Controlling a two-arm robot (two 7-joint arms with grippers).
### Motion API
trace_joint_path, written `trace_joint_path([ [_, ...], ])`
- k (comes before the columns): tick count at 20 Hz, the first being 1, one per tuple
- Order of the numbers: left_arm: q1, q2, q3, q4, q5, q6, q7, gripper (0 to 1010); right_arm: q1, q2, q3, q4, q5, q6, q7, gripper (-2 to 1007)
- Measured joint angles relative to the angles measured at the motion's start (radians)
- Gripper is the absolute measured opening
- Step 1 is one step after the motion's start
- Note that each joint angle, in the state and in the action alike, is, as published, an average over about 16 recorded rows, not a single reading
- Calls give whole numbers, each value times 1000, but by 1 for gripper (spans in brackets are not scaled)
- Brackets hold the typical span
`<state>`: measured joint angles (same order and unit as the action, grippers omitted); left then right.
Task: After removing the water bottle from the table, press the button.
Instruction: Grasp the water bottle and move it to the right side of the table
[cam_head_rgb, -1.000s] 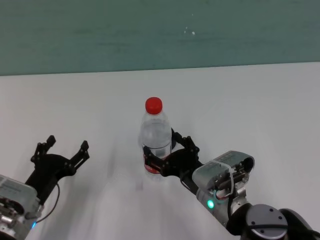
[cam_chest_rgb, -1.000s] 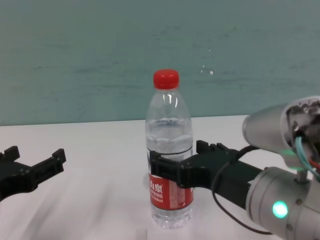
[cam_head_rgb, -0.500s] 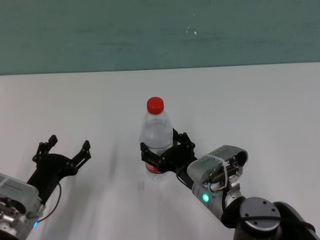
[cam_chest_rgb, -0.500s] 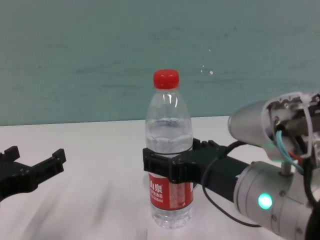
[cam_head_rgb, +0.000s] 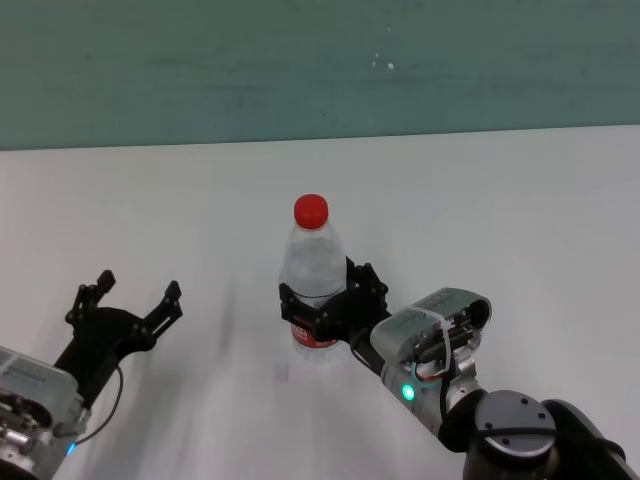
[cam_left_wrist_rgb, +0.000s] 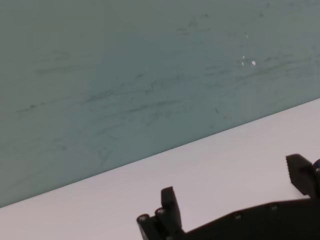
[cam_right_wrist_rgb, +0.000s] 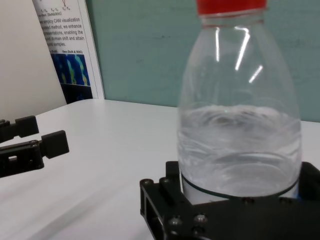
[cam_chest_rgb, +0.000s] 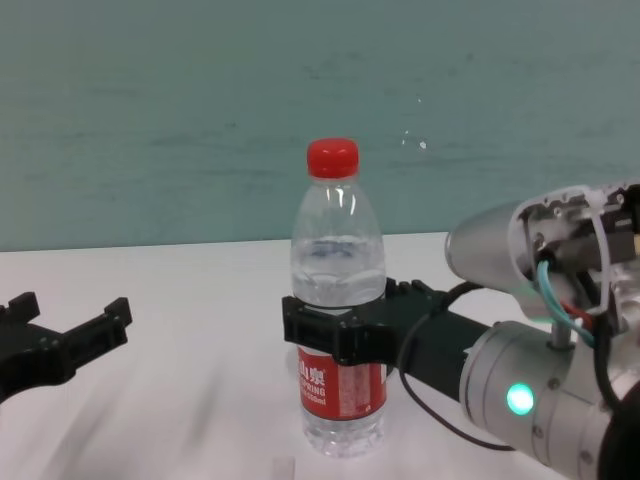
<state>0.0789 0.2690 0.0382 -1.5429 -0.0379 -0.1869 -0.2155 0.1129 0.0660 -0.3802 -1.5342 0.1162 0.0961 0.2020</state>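
Note:
The water bottle (cam_head_rgb: 312, 265), clear with a red cap and red-and-white label, stands upright on the white table (cam_head_rgb: 500, 200), near its middle. My right gripper (cam_head_rgb: 325, 292) is open and straddles the bottle at the top of the label, one finger on each side, close against it. The chest view shows the bottle (cam_chest_rgb: 338, 250) with the right gripper (cam_chest_rgb: 340, 322) around it, and the right wrist view shows the bottle (cam_right_wrist_rgb: 240, 125) filling the space between the fingers. My left gripper (cam_head_rgb: 125, 300) is open and empty, low at the left. The button is out of view.
A teal wall (cam_head_rgb: 300, 70) runs behind the table's far edge. The right wrist view shows my left gripper (cam_right_wrist_rgb: 30, 146) farther off and a poster (cam_right_wrist_rgb: 65, 50) on a wall beyond it.
My right gripper has slid forward along the bottle, so the bottle now sits deeper between its fingers. The bottle still stands on the table. The left arm has not moved.

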Motion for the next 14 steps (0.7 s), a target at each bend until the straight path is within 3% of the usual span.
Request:
trace_joint_path([
  [14, 0, 0, 0, 0, 0, 0, 0, 1003, 0, 0, 0, 0, 1, -1, 0, 858],
])
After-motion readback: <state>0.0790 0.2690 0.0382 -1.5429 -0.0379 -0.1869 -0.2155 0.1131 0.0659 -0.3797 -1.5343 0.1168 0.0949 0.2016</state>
